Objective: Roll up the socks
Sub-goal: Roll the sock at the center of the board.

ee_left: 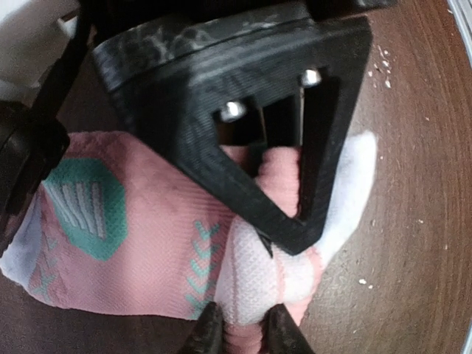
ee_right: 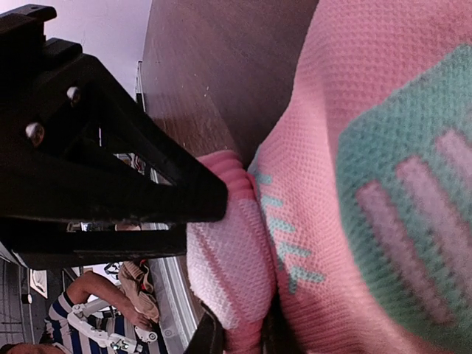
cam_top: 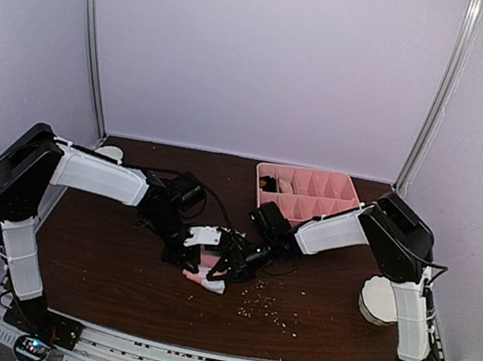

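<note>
Mid-table (cam_top: 111,284), off edges, left gripper (ee_left: 245,330), right gripper (ee_right: 240,335) pinch pink sock (ee_left: 151,254)

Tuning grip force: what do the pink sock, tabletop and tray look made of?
Pink sock: soft knit fabric, matte; fine weave texture and knitted-in mint patterns show.
Table: dark wood or wood-look laminate, slight sheen; grain lines visible, can't tell which.
Tray: probably rigid pink plastic, thin smooth dividers; too small to be sure.
</note>
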Motion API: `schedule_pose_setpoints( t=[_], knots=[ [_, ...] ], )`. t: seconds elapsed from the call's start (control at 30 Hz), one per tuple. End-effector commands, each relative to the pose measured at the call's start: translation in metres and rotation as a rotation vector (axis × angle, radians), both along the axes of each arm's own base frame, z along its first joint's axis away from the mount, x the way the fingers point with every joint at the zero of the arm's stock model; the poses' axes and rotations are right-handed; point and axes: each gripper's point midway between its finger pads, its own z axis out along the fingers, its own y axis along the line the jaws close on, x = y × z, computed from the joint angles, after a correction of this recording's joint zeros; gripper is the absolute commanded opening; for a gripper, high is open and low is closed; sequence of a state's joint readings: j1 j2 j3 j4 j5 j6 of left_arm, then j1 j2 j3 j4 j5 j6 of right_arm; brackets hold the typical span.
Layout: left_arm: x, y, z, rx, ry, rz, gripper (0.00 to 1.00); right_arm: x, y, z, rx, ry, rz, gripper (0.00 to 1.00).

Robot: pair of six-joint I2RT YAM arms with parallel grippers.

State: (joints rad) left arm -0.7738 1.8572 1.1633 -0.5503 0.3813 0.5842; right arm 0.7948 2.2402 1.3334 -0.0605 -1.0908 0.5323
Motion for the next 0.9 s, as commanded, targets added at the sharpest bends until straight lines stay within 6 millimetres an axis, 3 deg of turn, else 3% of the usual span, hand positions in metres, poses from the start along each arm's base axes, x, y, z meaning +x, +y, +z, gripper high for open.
schedule_pose_setpoints(
  t=[0.0, 0.1, 0.2, 0.37, 0.47, 0.57, 0.6, 0.63, 0.67, 0.7, 0.87],
  knots=[
    [-0.006, -0.018, -0.005, -0.021, 0.026, -0.032, 0.15, -0.017, -0.051, -0.086, -0.335, 0.1, -0.117, 0.0],
    [-0.017, -0.025, -0.014, -0.004, 0.072, -0.052, 0.03, -0.018, -0.054, -0.073, -0.303, 0.083, -0.158, 0.0],
    [-0.024, -0.03, -0.021, -0.003, 0.122, -0.055, 0.01, -0.027, -0.06, -0.066, -0.266, 0.104, -0.203, 0.0],
    [-0.029, -0.036, -0.034, 0.019, 0.174, -0.059, 0.01, -0.046, -0.064, -0.073, -0.229, 0.158, -0.233, 0.0],
    [-0.029, -0.038, -0.042, 0.038, 0.198, -0.056, 0.0, -0.042, -0.059, -0.073, -0.211, 0.152, -0.233, 0.0],
    [-0.028, -0.036, -0.058, 0.08, 0.221, -0.035, 0.0, -0.025, -0.061, -0.069, -0.23, 0.07, -0.24, 0.03],
    [-0.029, -0.035, -0.063, 0.093, 0.228, -0.031, 0.0, -0.018, -0.068, -0.07, -0.26, 0.041, -0.254, 0.08],
    [-0.029, -0.033, -0.068, 0.105, 0.231, -0.024, 0.0, -0.012, -0.077, -0.071, -0.295, 0.019, -0.273, 0.29],
    [-0.027, -0.032, -0.072, 0.117, 0.228, -0.014, 0.0, -0.006, -0.083, -0.067, -0.302, -0.004, -0.293, 0.89],
    [-0.027, -0.031, -0.075, 0.129, 0.237, -0.006, 0.0, -0.001, -0.09, -0.064, -0.313, -0.035, -0.312, 0.99],
    [-0.029, -0.029, -0.083, 0.15, 0.267, 0.005, 0.0, 0.004, -0.111, -0.054, -0.378, -0.144, -0.327, 1.0]
  ],
)
